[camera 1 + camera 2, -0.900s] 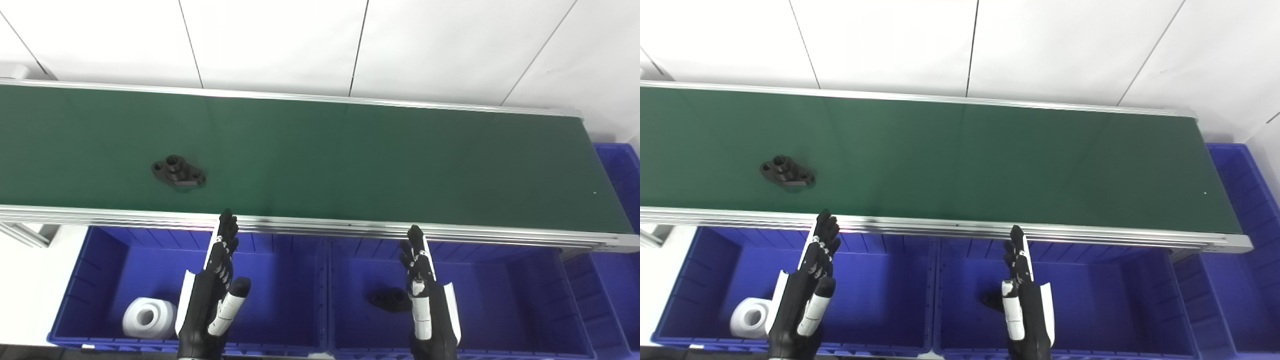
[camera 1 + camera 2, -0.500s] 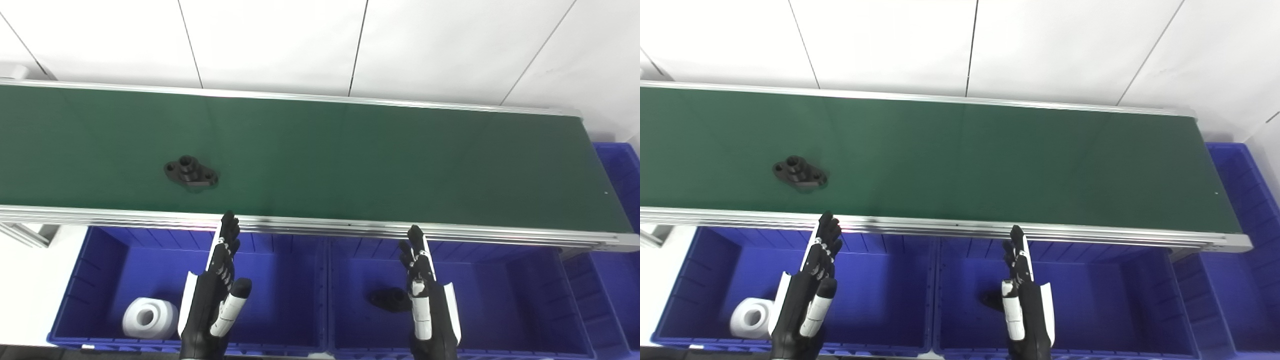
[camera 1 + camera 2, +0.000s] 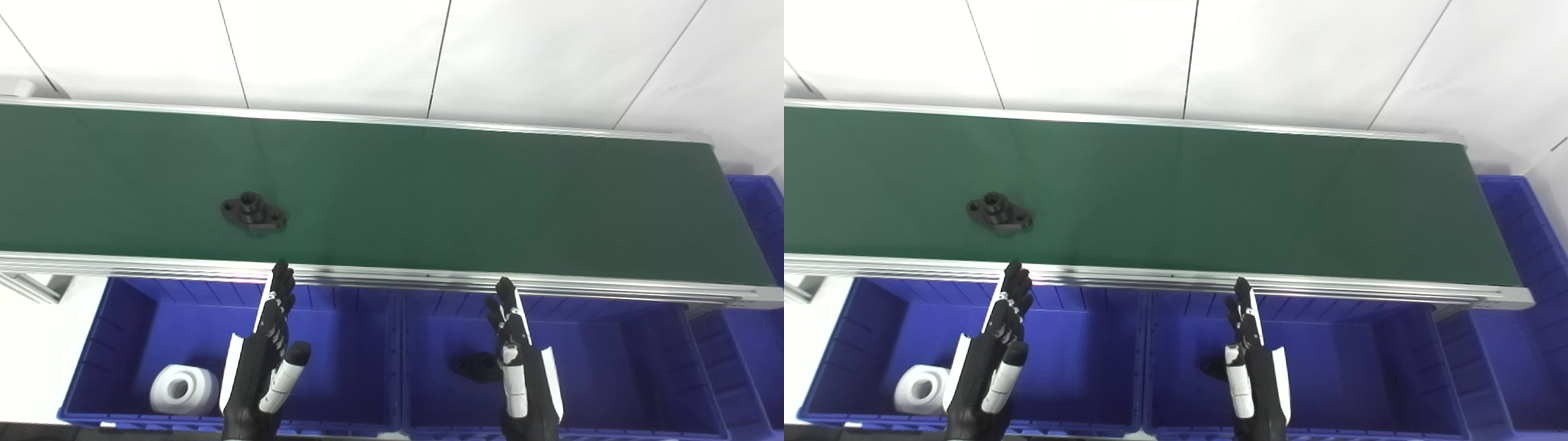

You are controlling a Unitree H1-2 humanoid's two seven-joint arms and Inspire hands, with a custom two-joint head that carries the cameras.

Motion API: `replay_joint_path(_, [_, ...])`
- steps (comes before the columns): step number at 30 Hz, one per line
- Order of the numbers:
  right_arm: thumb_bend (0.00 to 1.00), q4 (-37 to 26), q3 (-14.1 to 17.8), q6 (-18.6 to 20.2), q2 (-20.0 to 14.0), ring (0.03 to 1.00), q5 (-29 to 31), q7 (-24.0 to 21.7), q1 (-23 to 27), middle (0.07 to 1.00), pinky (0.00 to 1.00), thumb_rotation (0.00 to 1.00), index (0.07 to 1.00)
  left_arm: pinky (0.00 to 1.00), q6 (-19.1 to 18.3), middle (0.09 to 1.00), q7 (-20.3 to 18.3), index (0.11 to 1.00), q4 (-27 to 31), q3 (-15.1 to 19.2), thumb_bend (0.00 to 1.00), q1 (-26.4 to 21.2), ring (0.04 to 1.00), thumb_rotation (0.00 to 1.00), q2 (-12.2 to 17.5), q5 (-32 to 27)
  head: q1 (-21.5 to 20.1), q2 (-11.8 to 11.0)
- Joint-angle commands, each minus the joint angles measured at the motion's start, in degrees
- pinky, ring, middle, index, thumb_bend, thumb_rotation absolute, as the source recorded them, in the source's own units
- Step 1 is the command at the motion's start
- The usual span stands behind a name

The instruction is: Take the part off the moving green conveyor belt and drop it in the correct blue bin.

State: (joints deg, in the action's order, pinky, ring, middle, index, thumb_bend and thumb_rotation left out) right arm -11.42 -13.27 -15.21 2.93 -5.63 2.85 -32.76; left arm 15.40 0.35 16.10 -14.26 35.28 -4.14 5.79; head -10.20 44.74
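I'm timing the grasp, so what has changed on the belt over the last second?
The black flanged part has ridden the green conveyor belt rightward, nearing the left hand. Nothing was grasped or released. Both hands, including the right hand, stay open over the blue bins.

White panelled wall (image 3: 343, 55) behind, thin dark seams between panels, even diffuse lighting, white surface (image 3: 30, 355) at lower left, aluminium frame piece (image 3: 27, 286) at left edge.
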Motion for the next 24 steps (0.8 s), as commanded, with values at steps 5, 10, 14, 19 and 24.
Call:
replay_joint_path(5, [0.77, -4.04, 0.46, -0.74, 0.50, 0.942, -3.10, 0.71, -0.78, 0.982, 0.96, 0.86, 0.999, 1.00, 2.11, 1.000, 0.20, 1.000, 1.59, -0.71, 0.84, 0.53, 1.000, 0.84, -0.59, 0.05, 1.20, 0.05])
replay_joint_path(10, [0.77, -10.98, 2.01, 1.60, 0.44, 0.943, -10.88, 1.51, -0.03, 0.985, 0.93, 0.82, 0.998, 1.00, 2.20, 1.000, 0.16, 1.000, 1.48, -0.87, 0.81, 0.46, 1.000, 0.84, -0.56, -0.03, 1.27, -0.46])
replay_joint_path(14, [0.79, -16.12, 3.51, 6.01, -0.17, 0.937, -17.89, 0.15, 3.17, 0.986, 0.88, 0.78, 1.000, 1.00, 1.99, 1.000, 0.23, 1.000, 1.09, -1.00, 0.84, 0.31, 1.000, 0.84, -0.77, 0.19, 2.19, -1.26])
replay_joint_path(19, [0.85, -17.40, 4.05, 12.40, -1.29, 0.924, -23.94, -3.13, 11.81, 0.971, 0.85, 0.60, 0.976, 1.00, 2.80, 1.000, 0.28, 1.000, -0.10, -1.22, 0.82, -0.17, 1.000, 0.81, -1.29, -0.24, 3.09, -2.36])
replay_joint_path(24, [0.88, -15.44, 3.45, 18.13, -2.62, 0.887, -32.96, -5.81, 21.05, 0.945, 0.76, 0.57, 0.959, 1.00, 3.11, 1.000, 0.26, 1.000, -0.73, -1.31, 0.81, -0.57, 1.000, 0.79, -1.48, -0.06, 3.27, -3.01])
